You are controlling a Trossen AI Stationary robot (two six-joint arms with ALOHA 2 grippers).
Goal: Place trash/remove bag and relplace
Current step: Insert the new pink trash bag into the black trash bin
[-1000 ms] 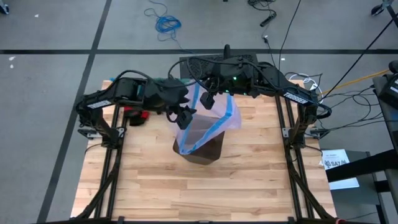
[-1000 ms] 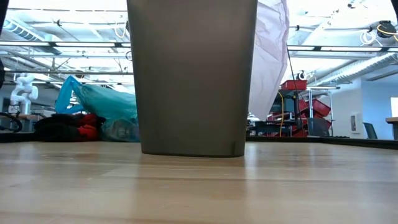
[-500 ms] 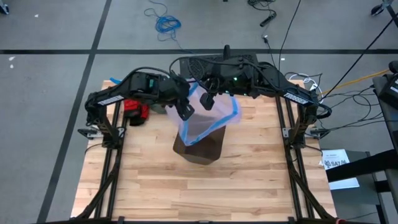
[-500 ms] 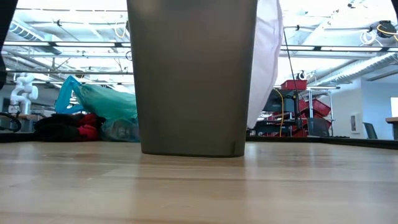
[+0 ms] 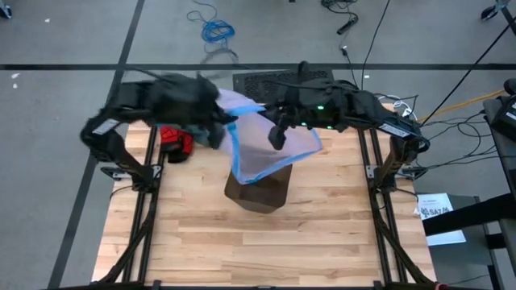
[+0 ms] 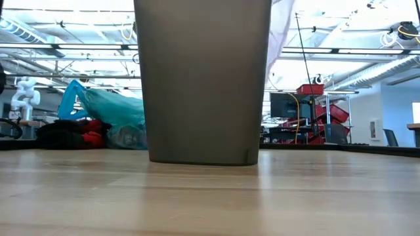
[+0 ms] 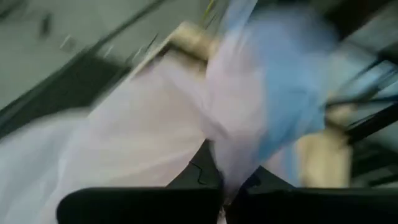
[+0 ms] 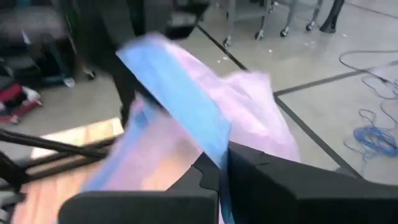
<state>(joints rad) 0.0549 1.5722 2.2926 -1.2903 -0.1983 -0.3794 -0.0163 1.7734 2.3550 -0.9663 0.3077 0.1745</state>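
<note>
Two grippers are clamped on one pale pink bag with a blue edge [image 5: 266,149], which is stretched between them above the brown bin [image 5: 260,193] at the centre of the high view. The left gripper [image 5: 219,129], left of centre in that view and blurred, is closed on the bag's rim; in its wrist view the pink film [image 7: 236,124] is seen pinched where the two dark fingers meet. The right gripper [image 5: 276,137], just right of centre, is likewise shut on the blue hem, which runs down into the closed fingers [image 8: 211,180] in the right wrist view. Held this way at two points of its rim, the bag is judged to be spread so that its mouth can be opened over the bin and drawn down as a fresh liner; the lower end of the film hangs into or against the bin's top, though which cannot be told from above. In the low view the bin [image 6: 202,78] fills the middle of the frame, upright on the wooden table [image 6: 210,196], with a strip of pink film at its upper right. The teal-green bag [image 6: 105,115] lies at the left of the low view, well apart from the bin, next to a red and black object [image 6: 65,134]; it appears to have been set aside, out of the way of the relining.
</note>
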